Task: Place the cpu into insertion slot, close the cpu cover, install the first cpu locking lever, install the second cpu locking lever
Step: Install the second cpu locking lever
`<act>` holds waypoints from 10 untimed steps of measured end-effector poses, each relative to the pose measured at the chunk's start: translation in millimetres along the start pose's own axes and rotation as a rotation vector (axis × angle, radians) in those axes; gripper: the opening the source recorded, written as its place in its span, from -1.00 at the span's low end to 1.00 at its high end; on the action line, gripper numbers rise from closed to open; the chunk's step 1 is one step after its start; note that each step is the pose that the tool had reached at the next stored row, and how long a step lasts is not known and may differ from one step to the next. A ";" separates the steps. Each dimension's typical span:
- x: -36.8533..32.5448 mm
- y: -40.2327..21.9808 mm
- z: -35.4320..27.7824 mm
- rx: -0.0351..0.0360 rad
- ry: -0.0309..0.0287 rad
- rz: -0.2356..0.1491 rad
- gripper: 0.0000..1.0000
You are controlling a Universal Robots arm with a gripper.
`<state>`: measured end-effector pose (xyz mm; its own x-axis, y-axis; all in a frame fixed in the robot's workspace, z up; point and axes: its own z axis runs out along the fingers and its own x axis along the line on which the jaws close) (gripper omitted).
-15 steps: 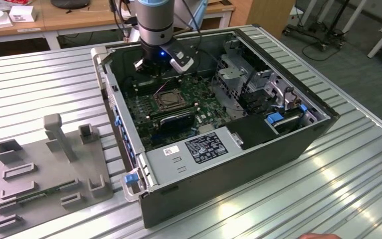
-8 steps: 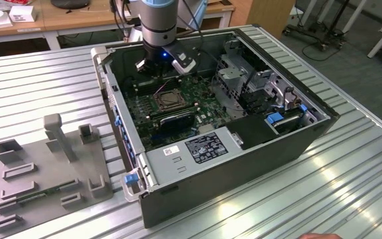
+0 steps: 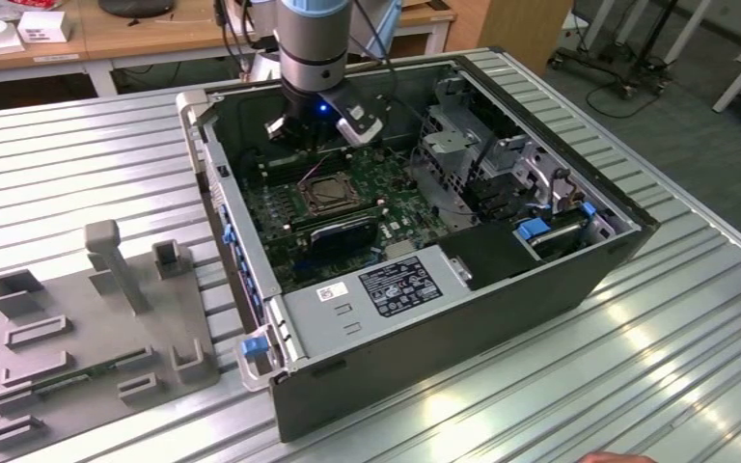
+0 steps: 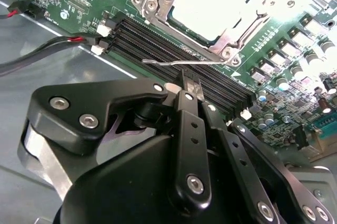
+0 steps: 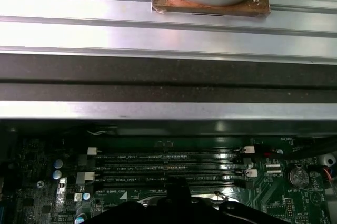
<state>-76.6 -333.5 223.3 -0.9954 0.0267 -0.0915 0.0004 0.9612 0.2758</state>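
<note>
Hand [image 4: 190,88] at lever [image 4: 184,62] (second wrist view); cpu [image 4: 210,2] seated.

Exterior view unevenly bright; we see overhead light streaking glare across ribbed silver aluminium table [image 3: 577,386], open black computer case [image 3: 474,318] interior shaded. Small blue light glows at black gripper [image 3: 323,108]. Second wrist view: pale silvery cpu face [image 4: 210,2] blown out white, near black gripper linkage [image 4: 189,145] sharp, in focus. First wrist view: table slats glare bright, green motherboard [image 5: 174,176] dim, murky.
</note>
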 end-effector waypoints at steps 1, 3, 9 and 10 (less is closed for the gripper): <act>0.0 0.0 0.0 -0.0001 0.0000 0.000 -0.79; -1.8 0.0 0.4 -0.0002 0.0000 0.000 -0.79; -4.2 -1.0 3.9 -0.0001 0.0000 0.000 -0.79; -4.3 -1.2 4.7 -0.0001 -0.0001 0.001 -0.79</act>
<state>-71.8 -333.5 218.8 -0.9954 0.0272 -0.0914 0.0009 0.9612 0.2760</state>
